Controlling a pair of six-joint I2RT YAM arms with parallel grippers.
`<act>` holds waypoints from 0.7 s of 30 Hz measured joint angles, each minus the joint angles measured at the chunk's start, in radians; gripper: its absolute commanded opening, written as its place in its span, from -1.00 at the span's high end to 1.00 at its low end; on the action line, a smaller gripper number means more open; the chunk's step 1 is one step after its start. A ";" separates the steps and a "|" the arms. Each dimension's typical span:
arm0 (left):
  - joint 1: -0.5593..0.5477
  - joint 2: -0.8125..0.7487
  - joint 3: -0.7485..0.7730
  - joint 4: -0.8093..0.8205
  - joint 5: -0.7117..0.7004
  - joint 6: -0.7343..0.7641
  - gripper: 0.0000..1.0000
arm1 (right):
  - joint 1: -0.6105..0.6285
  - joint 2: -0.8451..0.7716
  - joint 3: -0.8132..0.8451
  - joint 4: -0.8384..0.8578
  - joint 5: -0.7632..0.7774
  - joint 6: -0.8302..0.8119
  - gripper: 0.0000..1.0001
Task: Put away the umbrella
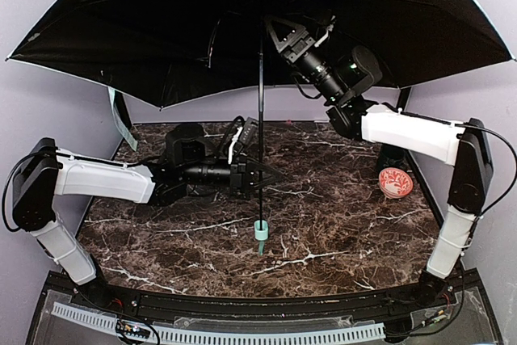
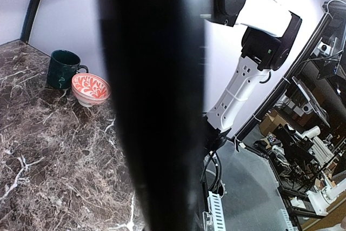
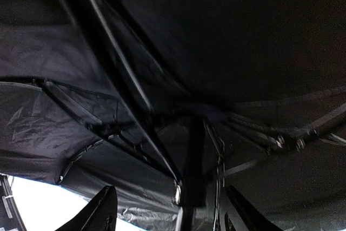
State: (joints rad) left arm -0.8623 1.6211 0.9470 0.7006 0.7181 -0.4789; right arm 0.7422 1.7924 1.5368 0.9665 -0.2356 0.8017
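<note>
While the left end effector (image 1: 262, 177) clamps the shaft of the open umbrella (image 1: 161, 30) above the counter (image 1: 339, 224), the right end effector (image 1: 279, 35) stands spread around it higher up.

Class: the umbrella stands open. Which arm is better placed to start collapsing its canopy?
Probably right: the right gripper, open, sits high under the canopy by the shaft; the left gripper is shut low on the shaft, steadying the umbrella.
</note>
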 measured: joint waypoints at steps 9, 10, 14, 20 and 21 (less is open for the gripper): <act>0.000 0.000 0.000 -0.007 -0.006 0.000 1.00 | 0.000 0.048 0.060 -0.003 -0.005 0.044 -0.08; 0.000 0.000 0.000 -0.007 -0.006 0.002 1.00 | 0.000 0.050 0.060 -0.004 -0.005 0.048 -0.08; -0.004 0.000 0.000 -0.008 -0.001 0.011 1.00 | 0.000 0.050 0.062 -0.020 -0.004 0.047 -0.14; -0.006 0.000 0.000 -0.008 0.000 0.023 1.00 | 0.000 0.050 0.062 -0.036 0.002 0.054 0.15; -0.006 0.000 0.000 -0.008 -0.001 0.024 1.00 | 0.000 0.050 0.062 -0.035 0.004 0.055 0.15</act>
State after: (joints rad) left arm -0.8680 1.6211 0.9474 0.6926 0.7174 -0.4549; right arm 0.7422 1.8423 1.5990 0.9310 -0.2317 0.8570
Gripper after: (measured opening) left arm 0.038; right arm 0.436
